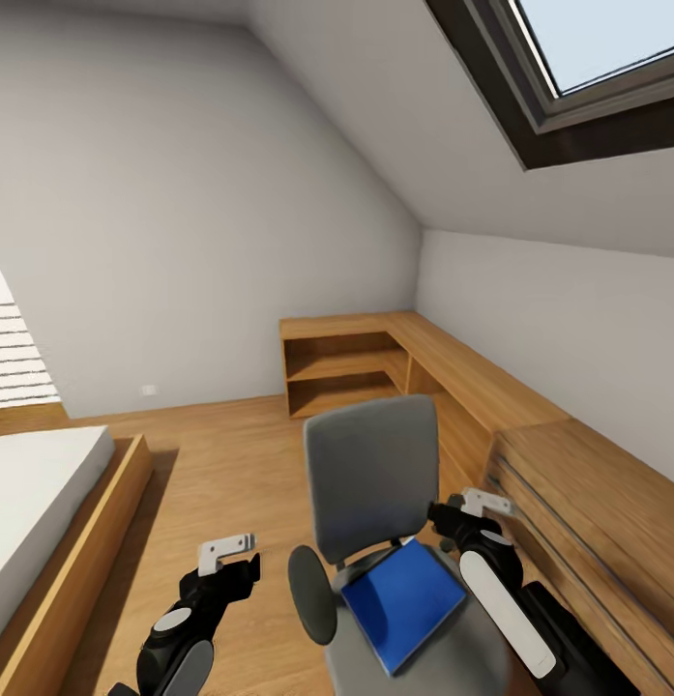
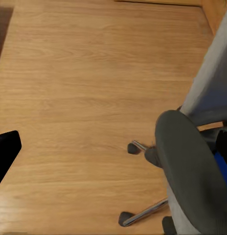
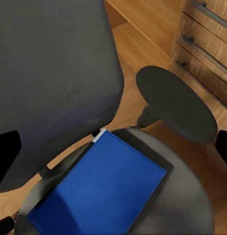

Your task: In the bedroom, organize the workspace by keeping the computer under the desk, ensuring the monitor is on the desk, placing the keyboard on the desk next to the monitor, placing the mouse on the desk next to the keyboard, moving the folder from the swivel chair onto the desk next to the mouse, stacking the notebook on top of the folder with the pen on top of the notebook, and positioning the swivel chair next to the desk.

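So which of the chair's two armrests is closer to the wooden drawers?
The armrest on the robot's right, by the right gripper, next to the wooden drawers. The other armrest faces open floor toward the bed.

A low L-shaped wooden shelf unit fills the far corner — open cubbies facing the room, its top running along the right wall to a wooden drawer chest. A small white wall socket sits low on the far wall.

Bright, even daylight from the skylight; sharp renders, soft shadows.
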Controlling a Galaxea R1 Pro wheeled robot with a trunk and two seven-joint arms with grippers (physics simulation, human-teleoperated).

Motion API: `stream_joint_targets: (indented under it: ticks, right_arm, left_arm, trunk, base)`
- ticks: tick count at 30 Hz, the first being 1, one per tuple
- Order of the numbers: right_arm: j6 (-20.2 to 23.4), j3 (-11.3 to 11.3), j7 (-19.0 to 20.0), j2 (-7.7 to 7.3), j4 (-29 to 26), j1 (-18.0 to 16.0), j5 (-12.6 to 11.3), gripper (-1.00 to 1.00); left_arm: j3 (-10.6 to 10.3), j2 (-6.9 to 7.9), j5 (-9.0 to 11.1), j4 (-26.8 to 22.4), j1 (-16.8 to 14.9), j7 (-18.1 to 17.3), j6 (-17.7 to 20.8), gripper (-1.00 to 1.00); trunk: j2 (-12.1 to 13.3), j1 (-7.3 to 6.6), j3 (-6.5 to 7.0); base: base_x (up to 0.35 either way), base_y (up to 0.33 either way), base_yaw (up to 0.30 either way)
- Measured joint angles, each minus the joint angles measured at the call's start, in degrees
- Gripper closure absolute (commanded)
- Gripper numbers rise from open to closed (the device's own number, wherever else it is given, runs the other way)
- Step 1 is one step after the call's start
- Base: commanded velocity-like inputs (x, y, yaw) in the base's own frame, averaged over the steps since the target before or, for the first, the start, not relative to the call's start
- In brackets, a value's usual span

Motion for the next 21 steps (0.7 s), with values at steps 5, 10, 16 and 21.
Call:
stream_joint_targets:
  ticks: [5, 10, 16, 21]
  right_arm:
    - [0.0, 0.0, 0.01, 0.0, 0.0, 0.0, 0.32, -1.0]
    - [0.04, -0.08, 0.41, -0.08, 0.11, 0.02, 0.29, -1.0]
    - [-0.05, 3.14, 0.53, -0.1, 0.25, 0.02, 0.43, -1.0]
    - [-0.57, 3.53, 0.33, -0.02, 0.26, 0.02, 0.43, -1.0]
  left_arm:
    - [0.46, 0.0, 0.09, -0.19, -0.01, 0.0, -0.06, -1.0]
    - [2.01, 0.0, 0.21, -1.71, -0.02, 0.01, -0.32, -1.0]
    - [8.94, -0.23, 0.36, -1.92, -0.03, -0.17, -0.05, -1.0]
    - [13.67, -0.28, 1.24, -1.89, -0.03, -0.31, 0.2, -1.0]
  trunk:
    - [0.0, 0.0, 0.0]
    - [0.0, 0.0, 0.0]
    - [-1.99, 1.09, -0.89]
    - [-4.0, 2.19, -1.82]
  base:
    - [0.0, 0.0, 0.243]
    - [0.0, 0.0, 0.041]
    - [0.0, 0.0, 0.0]
    - [0.0, 0.0, 0.0]
